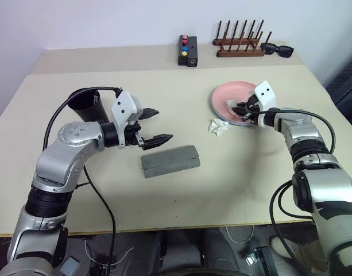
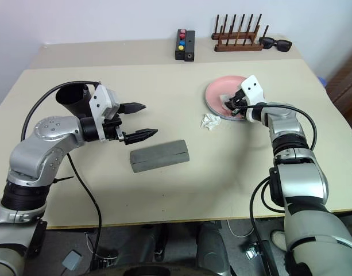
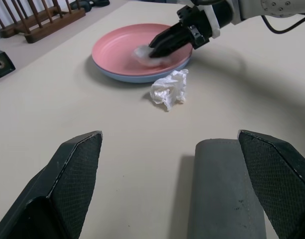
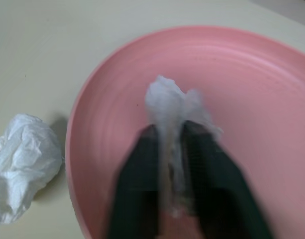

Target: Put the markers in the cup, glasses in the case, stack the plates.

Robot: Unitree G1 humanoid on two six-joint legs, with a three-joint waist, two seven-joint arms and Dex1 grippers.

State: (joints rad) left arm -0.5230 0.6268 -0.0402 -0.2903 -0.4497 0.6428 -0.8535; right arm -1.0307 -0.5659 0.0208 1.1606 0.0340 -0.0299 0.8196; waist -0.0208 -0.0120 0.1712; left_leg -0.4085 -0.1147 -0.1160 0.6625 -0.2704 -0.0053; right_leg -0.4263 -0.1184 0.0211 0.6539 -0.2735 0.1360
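**Right hand over the stacked plates with a paper wad between its fingers**

Nearest on the table (image 1: 233, 190) lies the grey case (image 1: 170, 160), closed. Just above it hovers the left hand (image 1: 155, 125), fingers spread wide and empty. Behind that arm stands the black cup (image 1: 84, 106). To the right, a crumpled paper (image 1: 217, 127) rests beside the plates (image 3: 112, 69), pink on blue. The right hand (image 4: 168, 144) sits over the pink plate, its fingers slightly parted around a white wad (image 4: 169, 102). At the far edge sit a button box (image 1: 188, 50), a wooden rack (image 1: 239, 41) and sunglasses (image 1: 277, 50).
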